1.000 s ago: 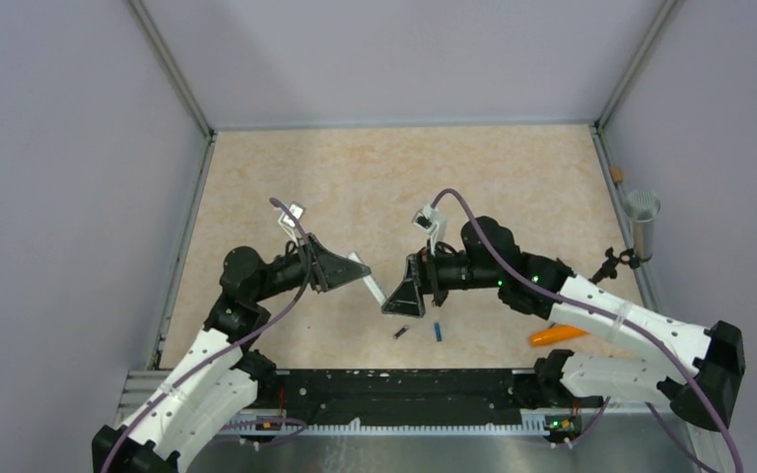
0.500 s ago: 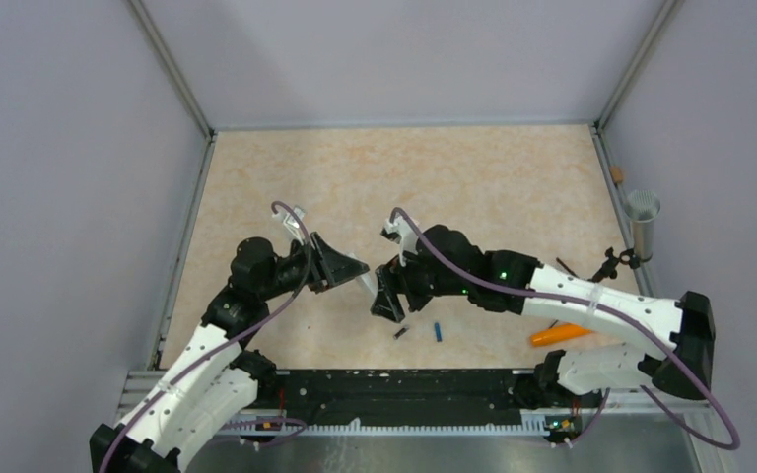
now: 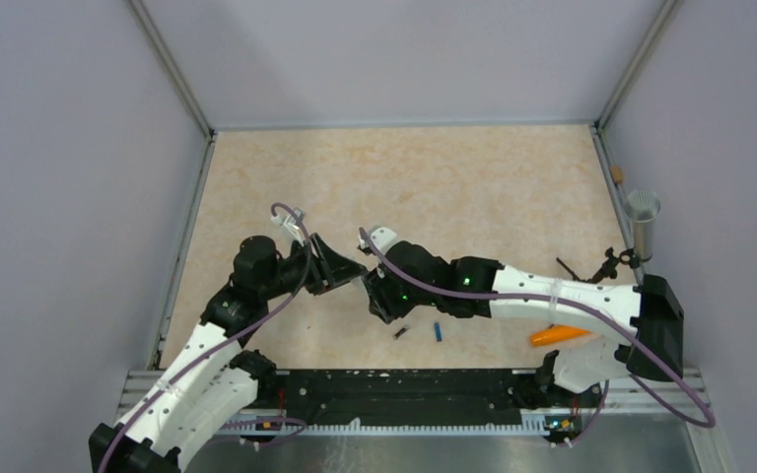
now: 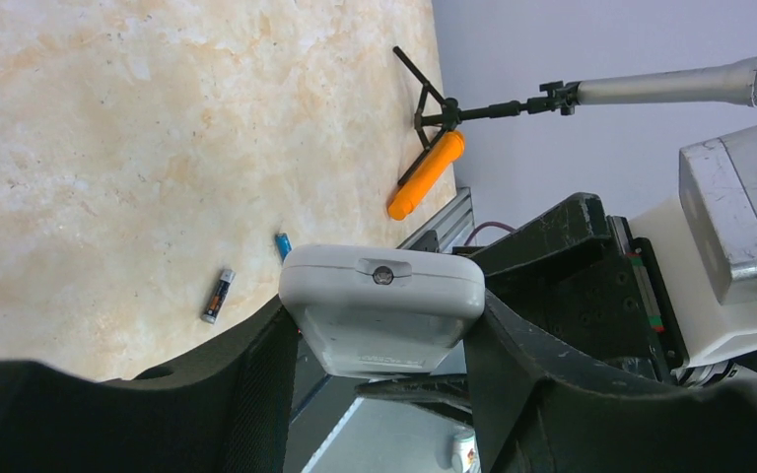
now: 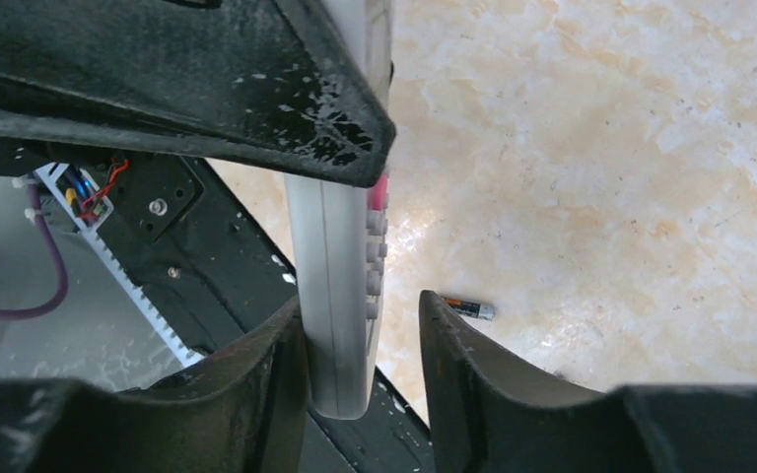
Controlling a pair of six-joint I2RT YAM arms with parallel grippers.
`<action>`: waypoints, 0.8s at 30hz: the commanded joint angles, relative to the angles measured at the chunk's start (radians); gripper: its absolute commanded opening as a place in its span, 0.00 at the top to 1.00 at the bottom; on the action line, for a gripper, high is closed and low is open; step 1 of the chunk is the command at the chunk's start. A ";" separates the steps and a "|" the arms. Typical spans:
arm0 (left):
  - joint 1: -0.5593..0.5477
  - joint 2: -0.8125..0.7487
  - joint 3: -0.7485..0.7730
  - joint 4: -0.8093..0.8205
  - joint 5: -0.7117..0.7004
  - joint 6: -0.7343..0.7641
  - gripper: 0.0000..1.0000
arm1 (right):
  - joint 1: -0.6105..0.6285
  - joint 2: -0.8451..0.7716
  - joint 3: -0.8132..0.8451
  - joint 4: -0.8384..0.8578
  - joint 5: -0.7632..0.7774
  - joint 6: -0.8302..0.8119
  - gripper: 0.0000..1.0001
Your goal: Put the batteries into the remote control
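Spotting, nearest the arm bases, the dark battery point(image 3: 401, 332) and the blue battery point(image 3: 438, 331) lying flat on the table point(image 3: 473, 187), near each other but not touching, both too small from above for telling their ends apart. Losing part of the blue one behind the remote in the left wrist view. Noting the orange object point(image 3: 557, 335) lying off to the right, well apart from both. A little farther in, clamping the remote control point(image 4: 381, 296) off the table, by its narrow sides, between the fingers point(image 4: 256, 394) of the left gripper point(image 4: 381, 325). Struggling to find the handset from above, both black grippers covering nearly all of it. Running its long axis from the left gripper toward the right one, small round emitter end facing back at the left wrist camera, opposite end reaching in between the fingers of the right gripper point(image 5: 360, 325). Straddling that end with jaws spread: one finger point(image 5: 256, 394) right up against the side away from the buttons, the other point(image 5: 453, 365) standing off the button side, table showing through the gap. Hiding the remote's upper stretch behind the left gripper's finger in the right wrist view. Ending farthest out, by the right wall, with a grey microphone point(image 3: 641, 219) on a small black stand point(image 3: 606, 264).
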 commanded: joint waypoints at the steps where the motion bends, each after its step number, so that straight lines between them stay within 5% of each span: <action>1: 0.004 -0.001 0.038 0.016 -0.003 0.007 1.00 | 0.015 0.001 0.053 0.002 0.066 0.005 0.62; 3: 0.004 0.002 0.039 0.017 -0.002 0.002 1.00 | 0.015 0.002 0.055 0.000 0.066 0.005 0.72; 6: 0.005 0.007 0.037 0.015 -0.005 -0.002 1.00 | 0.016 -0.001 0.056 0.000 0.065 0.009 1.00; 8: 0.005 0.010 0.033 0.017 -0.008 -0.005 1.00 | 0.018 -0.005 0.055 -0.002 0.063 0.010 1.00; 21: 0.006 0.010 0.026 0.056 0.036 0.012 0.19 | 0.021 -0.065 0.034 -0.056 0.073 0.009 1.00; 24: 0.008 -0.002 0.026 0.074 0.055 0.038 0.08 | 0.020 -0.092 0.025 -0.079 0.064 0.009 1.00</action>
